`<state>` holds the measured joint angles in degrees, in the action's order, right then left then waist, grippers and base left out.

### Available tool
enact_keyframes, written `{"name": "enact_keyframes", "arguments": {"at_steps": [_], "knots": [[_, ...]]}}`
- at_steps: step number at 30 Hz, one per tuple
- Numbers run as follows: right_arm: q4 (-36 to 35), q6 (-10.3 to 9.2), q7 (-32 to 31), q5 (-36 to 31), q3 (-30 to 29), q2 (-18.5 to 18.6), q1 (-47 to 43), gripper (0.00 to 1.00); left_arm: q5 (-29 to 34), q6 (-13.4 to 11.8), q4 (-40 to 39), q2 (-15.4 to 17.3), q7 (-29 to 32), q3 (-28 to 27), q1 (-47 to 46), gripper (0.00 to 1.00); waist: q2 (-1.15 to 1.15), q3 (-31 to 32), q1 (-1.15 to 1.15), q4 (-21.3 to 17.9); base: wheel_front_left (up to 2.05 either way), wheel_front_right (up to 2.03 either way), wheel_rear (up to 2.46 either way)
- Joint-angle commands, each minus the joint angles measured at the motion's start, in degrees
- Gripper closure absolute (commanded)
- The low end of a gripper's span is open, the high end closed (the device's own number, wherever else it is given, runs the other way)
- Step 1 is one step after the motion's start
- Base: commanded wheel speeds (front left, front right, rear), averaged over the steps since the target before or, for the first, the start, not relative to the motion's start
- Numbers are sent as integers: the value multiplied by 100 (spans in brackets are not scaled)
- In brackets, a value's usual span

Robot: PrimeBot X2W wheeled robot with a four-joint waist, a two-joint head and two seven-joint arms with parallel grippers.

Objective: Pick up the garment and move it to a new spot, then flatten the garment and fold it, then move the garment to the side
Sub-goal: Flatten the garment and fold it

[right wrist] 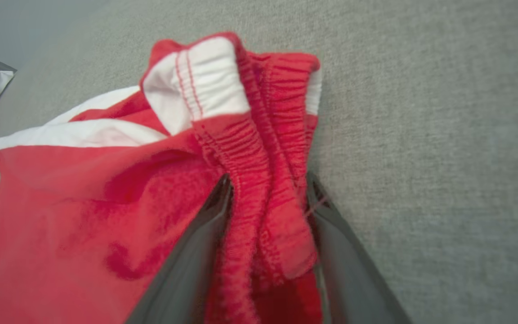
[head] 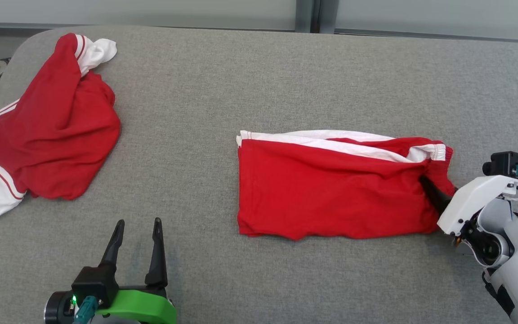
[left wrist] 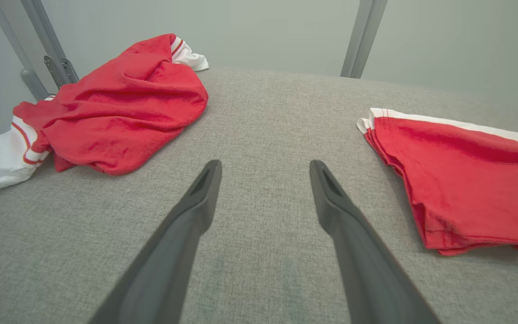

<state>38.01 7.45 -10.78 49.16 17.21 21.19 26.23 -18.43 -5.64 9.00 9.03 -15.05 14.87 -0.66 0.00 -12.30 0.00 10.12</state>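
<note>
The garment (head: pixel 331 193) is a pair of red shorts with white trim, folded into a flat rectangle on the grey table, right of centre. It also lies at the right of the left wrist view (left wrist: pixel 466 166). My right gripper (head: pixel 425 180) reaches into its right end. In the right wrist view the bunched elastic waistband (right wrist: pixel 250 148) sits between the two fingers of the right gripper (right wrist: pixel 268 180), which stand wide apart on either side of it, touching the cloth. My left gripper (head: pixel 138 221) rests open over bare table at the lower left, with nothing between the fingers of this left gripper (left wrist: pixel 265 164).
A second red and white garment (head: pixel 56 130) lies crumpled at the table's far left corner, partly hanging over the edge; it also lies in the left wrist view (left wrist: pixel 124 112). The grey padded table (head: pixel 286 81) stretches bare between the two garments and behind them.
</note>
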Motion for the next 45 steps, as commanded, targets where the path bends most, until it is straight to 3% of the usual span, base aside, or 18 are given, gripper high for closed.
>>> {"name": "enact_keyframes", "arguments": {"at_steps": [1, 10, 18, 21, 25, 30, 33, 41, 42, 45], "knots": [[129, 5, -220, 301, 170, -166, -134, 100, 41, 66, 30, -44, -17, -83, 49, 0, 0, 50, 0, -30, 0, 0, 0], [247, -7, -388, 1218, -167, 311, -134, 100, 150, 243, 126, -125, -17, -250, 176, 0, 0, 216, 0, -172, 0, 0, 0], [348, 2, -766, 1500, -569, 1467, -322, 100, 216, 427, 220, -197, -17, -392, 316, 0, 0, 450, 0, -292, 0, 0, 0], [127, 2, -830, 1493, -683, 1792, -406, 100, 227, 512, 278, -234, -17, -433, 409, 0, 0, 565, 0, -333, 0, 0, 0], [-473, 3, -970, 1407, -712, 1913, -532, 100, 273, 553, 304, -307, -17, -528, 517, 0, 0, 675, 0, -431, 0, 0, 0], [-1559, 2, -1326, 1381, -727, 1574, -694, 100, 360, 557, 292, -382, -17, -601, 546, 0, 0, 674, 0, -542, 0, 0, 0], [-1947, 3, -1498, 1049, -719, 1155, -663, 100, 405, 601, 306, -422, -17, -616, 469, 0, 0, 587, 0, -610, 0, 0, 0], [-1637, 3, -1507, -380, -809, -827, 36, 100, 630, 744, 472, -477, -11, -496, 174, 0, 0, 252, 0, -724, 0, 0, 0], [-1461, 3, -1447, -728, -882, -1259, 204, 100, 689, 773, 519, -473, -11, -468, 104, 0, 0, 204, 0, -721, 0, 0, 0], [-1275, 3, -1422, -1112, -919, -1579, 348, 100, 745, 808, 573, -477, -10, -453, 0, 0, 0, 144, 0, -697, 0, 0, 0]]}}
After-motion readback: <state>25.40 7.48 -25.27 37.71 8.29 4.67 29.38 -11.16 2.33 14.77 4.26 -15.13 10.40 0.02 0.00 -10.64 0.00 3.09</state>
